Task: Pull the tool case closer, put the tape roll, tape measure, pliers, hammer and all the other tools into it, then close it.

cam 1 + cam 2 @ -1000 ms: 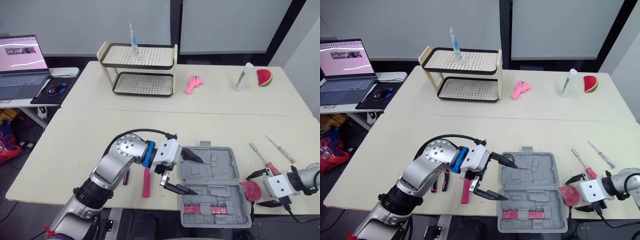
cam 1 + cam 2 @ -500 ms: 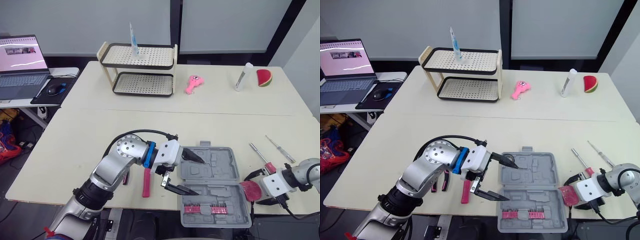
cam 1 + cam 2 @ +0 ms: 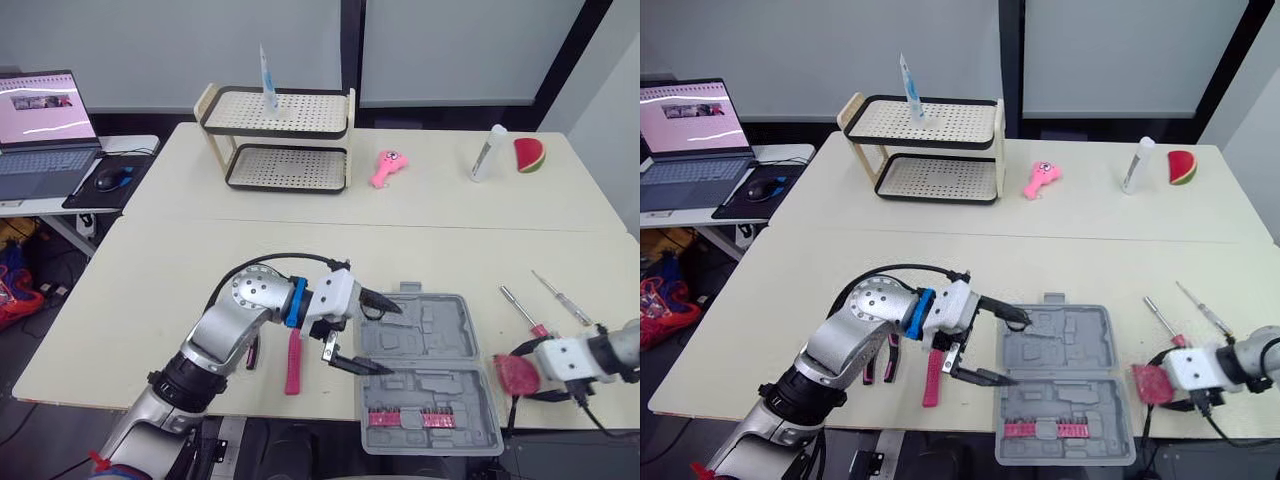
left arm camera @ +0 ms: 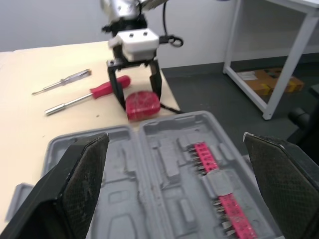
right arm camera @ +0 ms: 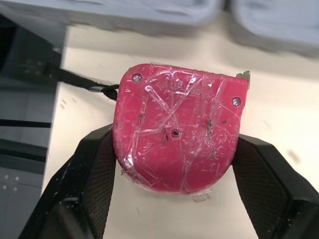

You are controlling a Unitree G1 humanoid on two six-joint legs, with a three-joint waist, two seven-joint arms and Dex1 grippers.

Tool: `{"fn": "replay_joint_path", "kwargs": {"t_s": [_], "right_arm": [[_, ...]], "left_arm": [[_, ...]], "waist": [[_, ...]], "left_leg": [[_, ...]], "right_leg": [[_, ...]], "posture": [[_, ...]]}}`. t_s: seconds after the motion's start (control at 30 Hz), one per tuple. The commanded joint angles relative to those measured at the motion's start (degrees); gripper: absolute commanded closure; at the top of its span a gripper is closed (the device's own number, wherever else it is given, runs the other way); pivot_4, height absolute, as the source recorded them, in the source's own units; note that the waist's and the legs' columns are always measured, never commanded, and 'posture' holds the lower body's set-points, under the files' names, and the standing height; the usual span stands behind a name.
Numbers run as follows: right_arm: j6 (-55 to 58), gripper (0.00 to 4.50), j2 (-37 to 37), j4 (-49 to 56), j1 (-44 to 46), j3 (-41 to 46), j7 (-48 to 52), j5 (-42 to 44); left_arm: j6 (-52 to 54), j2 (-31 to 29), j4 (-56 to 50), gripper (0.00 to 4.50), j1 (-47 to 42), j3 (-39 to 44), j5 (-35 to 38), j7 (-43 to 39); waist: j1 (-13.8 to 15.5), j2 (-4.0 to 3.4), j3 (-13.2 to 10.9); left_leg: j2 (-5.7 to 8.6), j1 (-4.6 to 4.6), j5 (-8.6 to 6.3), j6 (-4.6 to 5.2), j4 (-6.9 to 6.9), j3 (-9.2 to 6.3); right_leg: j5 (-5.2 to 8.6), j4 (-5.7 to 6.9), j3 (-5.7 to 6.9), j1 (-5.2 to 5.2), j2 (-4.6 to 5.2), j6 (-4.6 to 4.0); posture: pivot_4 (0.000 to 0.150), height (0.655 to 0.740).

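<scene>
A: Colour of case [image 3: 425, 370]?
B: Grey all over. Bit strip [image 3: 410, 418] inside: pink-red.
A: And tape measure [image 5: 177, 134]?
B: Crimson, under crinkly clear wrap.
A: The counter [image 3: 170, 290]?
B: Cream. Rack [image 3: 277, 125]: black shelf rims, cream frame, cream shelves w/ dot pattern. Screwdriver [image 4: 89, 96]: red handle, silver shaft. Melon slice [image 3: 528, 156]: red, green rind.

The left arm reaches in from the near left, elbow bent, forearm pointing right, and the left gripper [image 3: 392, 339] has its two black fingers spread wide. At the near right, the right gripper [image 3: 519, 374] points left, fingers clamped on the tape measure [image 5: 179, 129].
</scene>
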State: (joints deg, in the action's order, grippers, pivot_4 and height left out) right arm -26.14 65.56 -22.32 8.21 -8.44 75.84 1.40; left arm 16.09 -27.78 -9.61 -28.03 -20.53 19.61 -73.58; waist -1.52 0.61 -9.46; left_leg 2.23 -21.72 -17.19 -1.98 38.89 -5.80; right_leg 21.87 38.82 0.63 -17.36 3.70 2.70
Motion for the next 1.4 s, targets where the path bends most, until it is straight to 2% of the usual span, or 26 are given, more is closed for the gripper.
{"fn": "replay_joint_path", "kwargs": {"t_s": [0.03, 0.1, 0.17, 0.27, 0.4, 0.67, 1.4], "right_arm": [[15.11, 1.37, 1.64, 14.2, 1.73, 4.41, -3.22, 1.63], [27.46, 1.37, 1.65, 22.29, 4.02, 4.24, -4.48, 0.06], [34.39, 1.37, 1.89, 27.55, 5.82, 2.92, -4.03, -1.43], [49.85, 1.37, 0.13, 36.68, 11.39, -2.97, -2.43, -5.4], [57.02, 1.37, -2.29, 40.53, 16.36, -8.92, -1.88, -9.34], [53.92, 1.37, -4.82, 34.89, 20.48, -15.87, -2.47, -16.62], [46.21, 1.37, -11.48, 26.67, 22.1, -19.85, -2.65, -24.56]], "left_arm": [[-0.22, -0.48, 0.12, 0.0, -1.51, 3.32, 0.82, 1.49], [-0.02, -0.35, 0.13, 0.0, -1.58, 3.72, 0.63, 2.3], [0.16, -0.1, 0.1, 0.0, -1.51, 3.71, 0.52, 2.8], [-0.06, 0.62, 0.06, 0.0, -1.22, 2.94, -0.26, 4.05], [-0.33, 1.01, -0.06, 0.0, -1.08, 2.04, -1.18, 4.65], [-0.68, 1.75, 0.39, 0.0, -0.86, 1.0, -2.87, 5.38], [-0.77, 2.17, 1.06, 0.0, -0.9, 0.76, -4.42, 6.24]], "waist": [[-0.15, -0.03, 0.02], [-0.13, -0.04, 0.02], [0.22, -0.03, 0.02], [0.75, -0.03, 0.02], [1.38, -0.03, 0.02], [1.41, -0.03, 0.01], [1.14, -0.04, 0.01]], "left_leg": [[-0.02, 0.01, 0.0, 0.0, 0.0, 0.0], [-0.02, 0.0, 0.0, 0.0, 0.0, -0.03], [0.02, -0.05, 0.0, 0.0, 0.0, -0.06], [0.06, -0.13, 0.0, 0.0, 0.0, -0.13], [0.07, -0.22, 0.0, -0.01, 0.0, -0.19], [0.15, -0.35, 0.0, -0.01, -0.01, -0.17], [0.13, -0.37, 0.01, -0.01, -0.01, -0.14]], "right_leg": [[0.0, 0.01, 0.0, 0.0, -0.01, 0.0], [0.0, 0.02, 0.0, -0.01, -0.03, 0.0], [0.0, 0.0, 0.02, -0.03, -0.01, 0.0], [0.0, -0.07, 0.05, -0.07, 0.02, 0.0], [0.0, -0.04, 0.05, -0.21, 0.03, 0.0], [-0.01, 0.03, 0.04, -0.43, 0.13, 0.02], [-0.01, 0.11, 0.02, -0.52, 0.08, 0.01]], "posture": [[0.15, 0.74], [0.15, 0.74], [0.15, 0.74], [0.15, 0.74], [0.15, 0.74], [0.15, 0.74], [0.15, 0.74]]}}
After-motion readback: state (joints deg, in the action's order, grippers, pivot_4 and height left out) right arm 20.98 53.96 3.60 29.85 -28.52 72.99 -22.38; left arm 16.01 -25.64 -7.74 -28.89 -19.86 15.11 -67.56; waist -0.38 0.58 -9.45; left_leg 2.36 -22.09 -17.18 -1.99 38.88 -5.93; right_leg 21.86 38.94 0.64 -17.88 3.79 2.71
